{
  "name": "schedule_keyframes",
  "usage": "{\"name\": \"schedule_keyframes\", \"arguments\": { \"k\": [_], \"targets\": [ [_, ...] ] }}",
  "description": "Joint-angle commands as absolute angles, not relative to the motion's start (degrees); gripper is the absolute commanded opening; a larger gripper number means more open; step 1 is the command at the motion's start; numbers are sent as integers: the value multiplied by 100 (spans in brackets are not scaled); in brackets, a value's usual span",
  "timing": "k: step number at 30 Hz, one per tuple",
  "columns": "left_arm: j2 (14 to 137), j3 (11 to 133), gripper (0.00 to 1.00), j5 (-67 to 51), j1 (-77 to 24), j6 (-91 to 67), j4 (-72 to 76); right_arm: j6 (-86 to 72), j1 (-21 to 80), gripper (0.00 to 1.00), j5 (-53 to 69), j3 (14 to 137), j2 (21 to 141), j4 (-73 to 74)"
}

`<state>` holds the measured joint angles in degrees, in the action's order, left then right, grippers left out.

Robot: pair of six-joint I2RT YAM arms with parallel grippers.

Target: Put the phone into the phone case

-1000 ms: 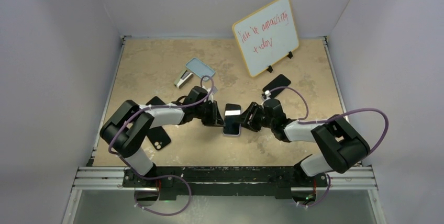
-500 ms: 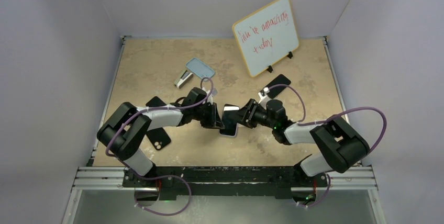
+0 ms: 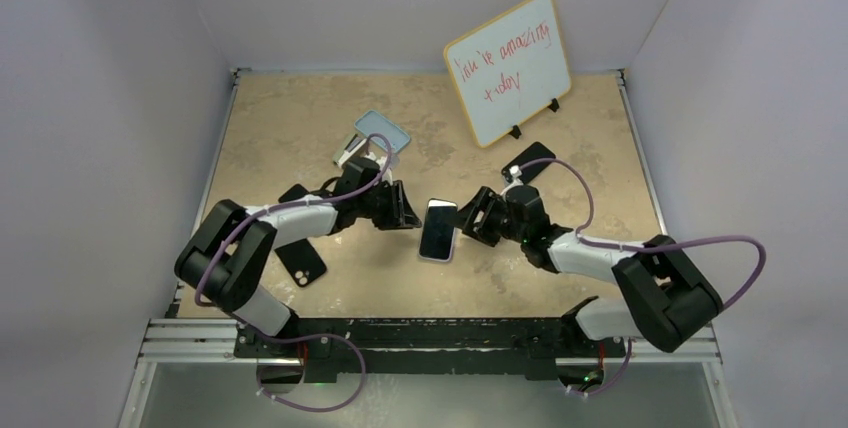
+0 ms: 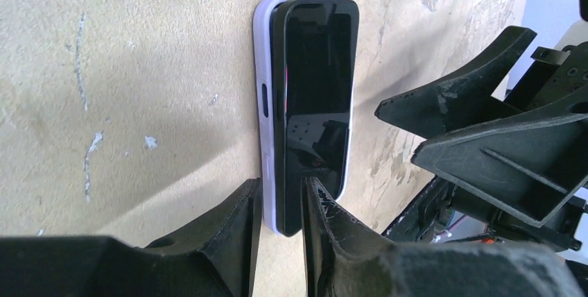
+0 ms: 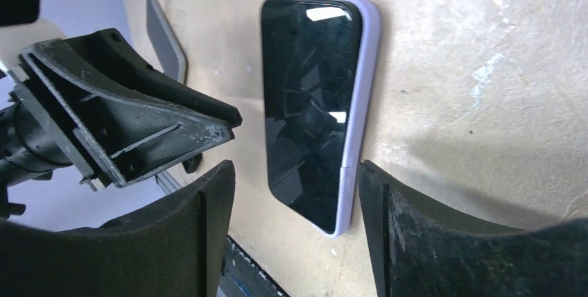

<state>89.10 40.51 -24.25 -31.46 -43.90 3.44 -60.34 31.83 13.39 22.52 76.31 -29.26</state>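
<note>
The black phone (image 3: 438, 229) lies face up in the lavender phone case (image 3: 436, 259) on the table, between my two grippers. In the left wrist view the phone (image 4: 315, 89) stands slightly proud of the case's edge (image 4: 262, 103). My left gripper (image 3: 412, 218) sits just left of the phone with its fingers nearly together (image 4: 281, 189), holding nothing. From the right wrist view it (image 5: 139, 123) stops short of the phone (image 5: 308, 103). My right gripper (image 3: 468, 220) is wide open (image 5: 291, 172), its fingers either side of the phone's near end, one close to the case edge (image 5: 360, 103).
A whiteboard (image 3: 510, 68) with red writing stands at the back right, with a black phone-like slab (image 3: 528, 160) in front of it. A black case (image 3: 303, 260) lies by the left arm. A pale blue slab (image 3: 383, 130) and a small grey object (image 3: 348, 151) lie behind the left gripper.
My left gripper has drawn back to the left, off the phone. The phone in its case has shifted slightly left. My right gripper stays at the phone's right side.
</note>
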Motion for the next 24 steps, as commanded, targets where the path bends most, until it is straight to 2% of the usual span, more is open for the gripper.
{"name": "schedule_keyframes", "arguments": {
  "k": [1, 7, 17, 24],
  "targets": [
    [9312, 4350, 29, -2576, -3146, -4137, 689, -6019, 3200, 68, 1241, 2447, 7973, -2853],
    [9542, 4205, 27, -2786, -3146, -4229, 1021, -6148, 3239, 75, 1203, 2555, 8401, -3003],
    [9593, 4073, 8, -2538, -3146, -4180, 586, -6295, 3498, 76, 1260, 2725, 8842, -3572],
    [9446, 3870, 6, -2582, -3146, -4215, 580, -6384, 3498, 77, 1828, 2800, 8846, -4299]
  ]
}}
